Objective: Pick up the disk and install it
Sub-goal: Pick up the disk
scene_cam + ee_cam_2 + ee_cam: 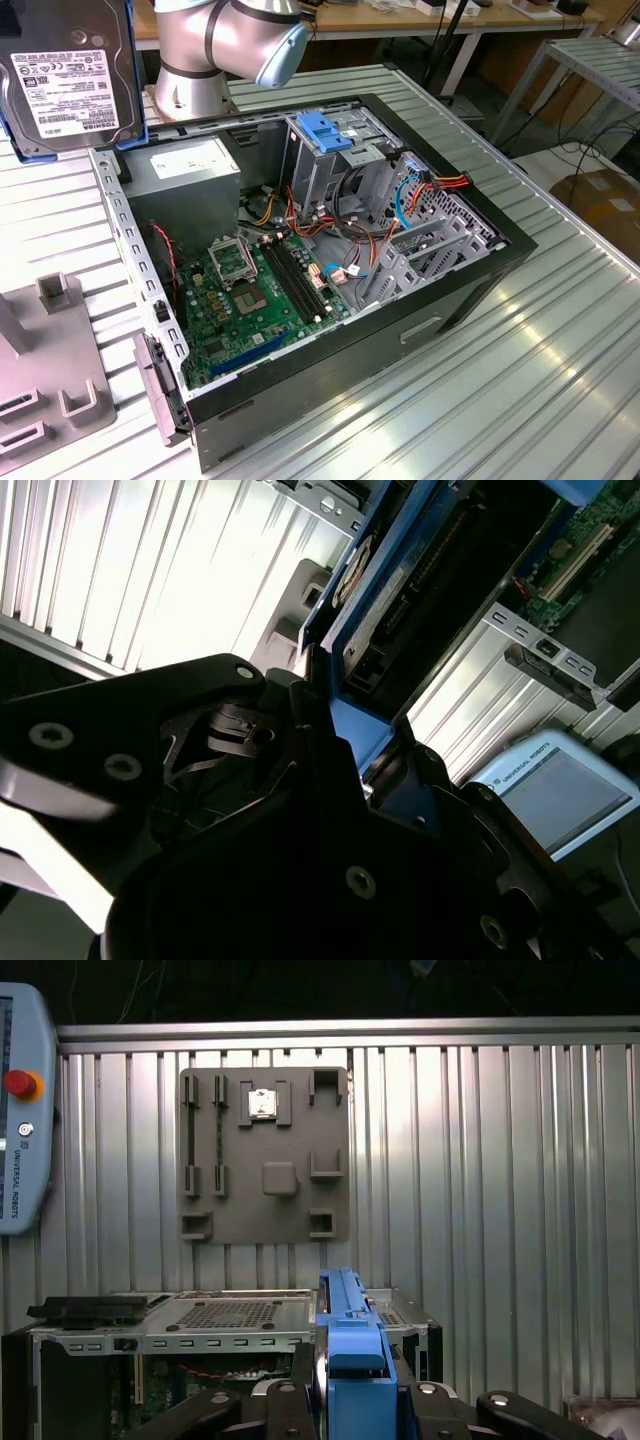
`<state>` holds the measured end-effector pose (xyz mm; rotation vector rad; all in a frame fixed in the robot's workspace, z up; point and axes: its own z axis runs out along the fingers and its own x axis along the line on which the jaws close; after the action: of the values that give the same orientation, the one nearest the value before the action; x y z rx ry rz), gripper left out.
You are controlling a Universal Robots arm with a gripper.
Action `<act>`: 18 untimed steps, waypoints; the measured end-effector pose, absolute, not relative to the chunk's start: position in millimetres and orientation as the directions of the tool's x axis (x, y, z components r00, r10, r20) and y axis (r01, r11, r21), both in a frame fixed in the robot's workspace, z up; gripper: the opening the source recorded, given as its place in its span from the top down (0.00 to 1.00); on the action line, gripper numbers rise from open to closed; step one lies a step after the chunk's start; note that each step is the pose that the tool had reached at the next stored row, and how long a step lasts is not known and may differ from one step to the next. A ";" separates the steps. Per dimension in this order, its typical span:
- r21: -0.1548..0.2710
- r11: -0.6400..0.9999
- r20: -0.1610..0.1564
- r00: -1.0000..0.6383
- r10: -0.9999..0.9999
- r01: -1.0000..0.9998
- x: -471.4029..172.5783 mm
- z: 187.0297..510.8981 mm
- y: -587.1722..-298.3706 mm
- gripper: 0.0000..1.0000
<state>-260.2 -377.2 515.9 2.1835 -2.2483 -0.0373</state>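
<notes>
The gripper [357, 1392] is clamped on the disk [352, 1345], its dark fingers [300, 1385] pressing the blue plastic frame from both sides in both wrist views. In the exterior view the disk [65, 75] hangs in the air at the exterior view's left, label side facing the camera, above the table [520, 380] and just beyond a corner of the open computer case [400, 330]. The arm [220, 40] rises behind the case. Inside the case lie a green motherboard [260, 290], a grey metal cage with a blue handle [320, 150] and bundles of coloured wires. A grey plate with raised holders [265, 1155] lies flat on the ribbed table beside the case. A control tablet [20, 1110] rests near the table's edge.
</notes>
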 end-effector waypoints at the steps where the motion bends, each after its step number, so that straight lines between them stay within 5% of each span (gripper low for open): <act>1: 0.022 0.029 -0.011 -0.029 -1.000 -0.999 -259.0 515.9 -377.2 0.63; 18: 0.022 0.029 -0.011 -0.029 -1.000 -0.999 -226.3 515.9 -377.2 0.63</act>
<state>-226.3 -377.2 515.9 2.1835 -2.2483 -0.0373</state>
